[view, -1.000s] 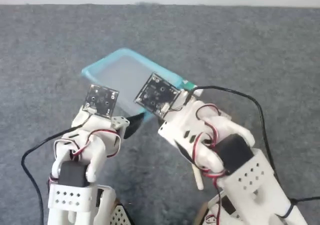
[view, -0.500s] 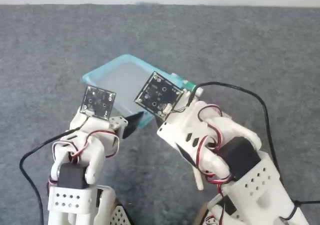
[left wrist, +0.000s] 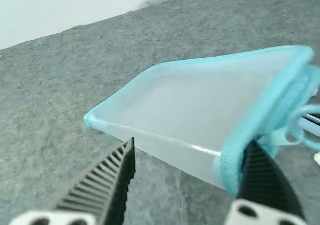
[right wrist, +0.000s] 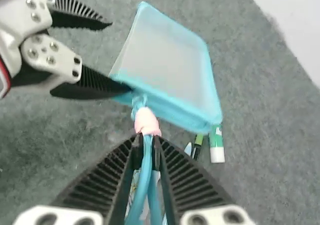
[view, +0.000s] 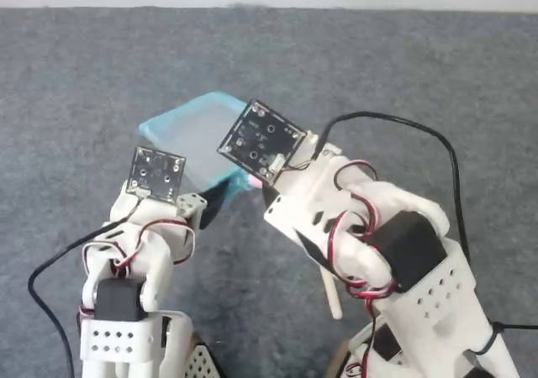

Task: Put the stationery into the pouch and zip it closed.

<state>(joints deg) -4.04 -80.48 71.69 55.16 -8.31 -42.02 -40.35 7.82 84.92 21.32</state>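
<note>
Our right tool (right wrist: pixel 146 140) is pinched narrow on the teal cord (right wrist: pixel 145 185) that hangs from the zip of the pouch (right wrist: pixel 170 65), just behind the pink tag (right wrist: pixel 146 121) on that cord. We judge the grip sits there because the cord is the handiest thing to draw the zip with. Our left tool (left wrist: pixel 192 147) stands wide. One finger is against the pouch's bound corner and the other is well clear along the near edge, so it straddles the pouch without clamping it, most likely as a brace against the pull. The pouch lies on the grey bench (right wrist: pixel 260 85) between the two arms, its near edge seemingly tipped up. A green pen (right wrist: pixel 198 141) and a white tube (right wrist: pixel 216 146) rest on the bench just beside the pouch's corner at the zip side, so by our reading the filling is not finished. Whether their far ends reach into the mouth we cannot tell, since the pouch's edge covers them. The frosted wall hides any contents, and the slider is too small to place. From above, the wrist cameras (view: pixel 262 140) sit over the pouch's near side, so contact there is hard to read
</note>
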